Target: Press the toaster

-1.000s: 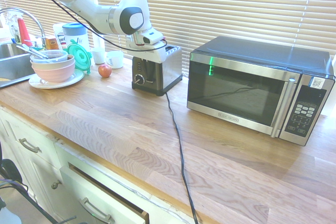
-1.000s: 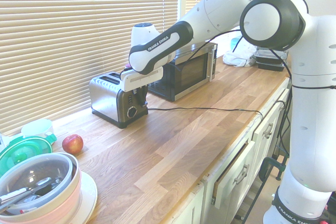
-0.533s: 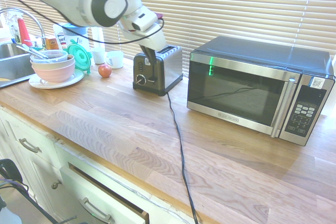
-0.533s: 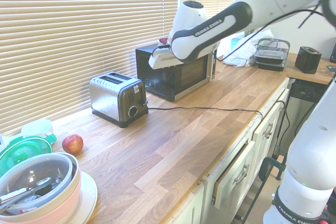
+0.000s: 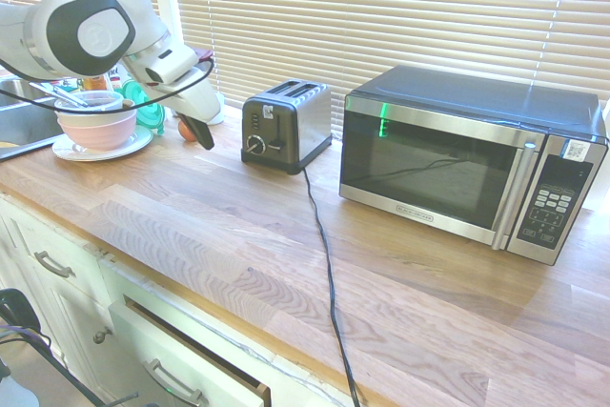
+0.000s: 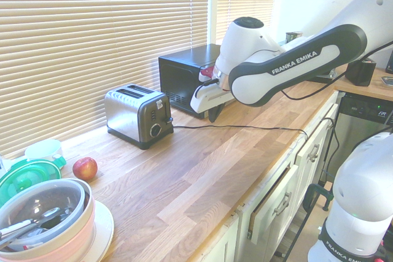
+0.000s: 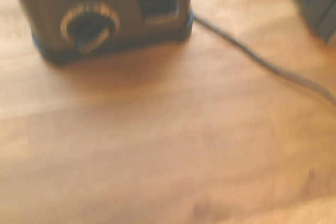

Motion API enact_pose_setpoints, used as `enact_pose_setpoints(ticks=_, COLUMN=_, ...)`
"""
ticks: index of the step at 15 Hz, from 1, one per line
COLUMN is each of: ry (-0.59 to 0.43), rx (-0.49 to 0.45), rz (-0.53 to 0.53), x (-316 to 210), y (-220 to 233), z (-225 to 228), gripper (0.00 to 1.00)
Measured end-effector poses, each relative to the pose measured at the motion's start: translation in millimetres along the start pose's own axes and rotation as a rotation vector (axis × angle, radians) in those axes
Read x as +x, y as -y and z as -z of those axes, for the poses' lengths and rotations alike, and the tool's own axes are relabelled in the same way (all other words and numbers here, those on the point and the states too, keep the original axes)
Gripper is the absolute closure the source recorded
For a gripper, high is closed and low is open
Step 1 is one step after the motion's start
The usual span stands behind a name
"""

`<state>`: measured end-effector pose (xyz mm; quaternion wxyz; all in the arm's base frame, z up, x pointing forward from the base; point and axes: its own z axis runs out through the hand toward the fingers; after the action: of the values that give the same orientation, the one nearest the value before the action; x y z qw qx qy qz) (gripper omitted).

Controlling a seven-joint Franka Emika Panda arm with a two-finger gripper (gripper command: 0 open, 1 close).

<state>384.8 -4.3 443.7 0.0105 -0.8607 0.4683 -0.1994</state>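
Wrist view: pretty blurry, but the toaster [image 7: 105, 14] filled the far edge, with its round knob [image 7: 88, 26], lever [image 7: 157, 3] and cord [image 7: 262, 61] trailing over the wood.
Gripper [image 5: 201, 132]: hung above the countertop [image 5: 286, 235], clear of the toaster, fingers pressed together on nothing.
Toaster spot: sat near the blinds [image 5: 400, 7], between the apple [image 6: 85, 168] and the microwave [image 5: 467, 159], apart from both.
Far end: stacked bowls [image 6: 46, 219] on a plate by the sink [image 5: 19, 116].
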Motion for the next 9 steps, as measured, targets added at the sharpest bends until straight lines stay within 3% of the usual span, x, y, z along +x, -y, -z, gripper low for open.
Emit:
enact_pose_setpoints(ticks=3, ry=0.066, rx=-0.118, rz=0.055, x=-3.2, y=20.4, z=-10.8, gripper=1.0)
enact_pose_setpoints(ticks=8, ry=0.109, rx=-0.157, rz=0.075, x=7.2, y=41.5, z=-29.4, gripper=1.0)
enact_pose_setpoints(ticks=9, ry=0.111, rx=-0.157, rz=0.074, x=8.8, y=41.6, z=-30.1, gripper=0.0)
